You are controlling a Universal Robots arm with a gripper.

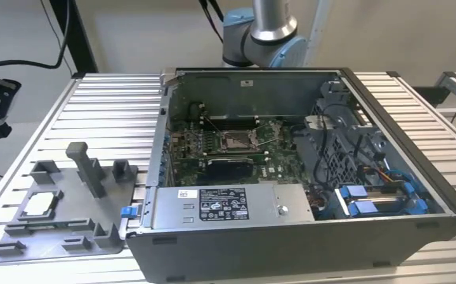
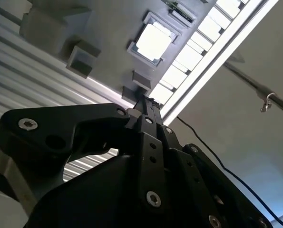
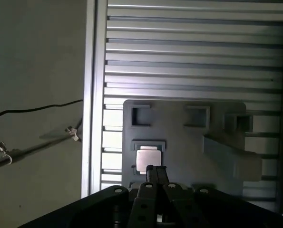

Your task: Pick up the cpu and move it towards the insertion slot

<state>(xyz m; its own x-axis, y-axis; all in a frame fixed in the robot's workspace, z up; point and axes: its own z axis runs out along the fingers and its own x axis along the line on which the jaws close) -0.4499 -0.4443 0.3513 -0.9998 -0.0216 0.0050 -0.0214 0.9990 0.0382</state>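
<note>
Right now the gripper (image 3: 155, 168) hangs high in the air near the edge of the table (image 1: 109, 106), and it holds nothing. Its two thin black fingers are pressed close together, with hardly any gap.

The chip (image 3: 148, 160) lies flat in a small square pocket of the grey tray (image 3: 179, 142). It is straight out past the finger tips and lower down, well apart from them. The chip is square, so no side is the long one, and its edges run in line with the tray's edges. Its top is pale and shiny, like smooth metal.

The tray looks like dull grey plastic, with blocky bumps and one slanted post. The table is made of ribbed silver bars.

The slot (image 1: 236, 140) is a square metal frame on the green board (image 1: 279, 171) inside the open computer case (image 1: 291, 248). It is well away from the tray, toward the exterior view's right.
</note>
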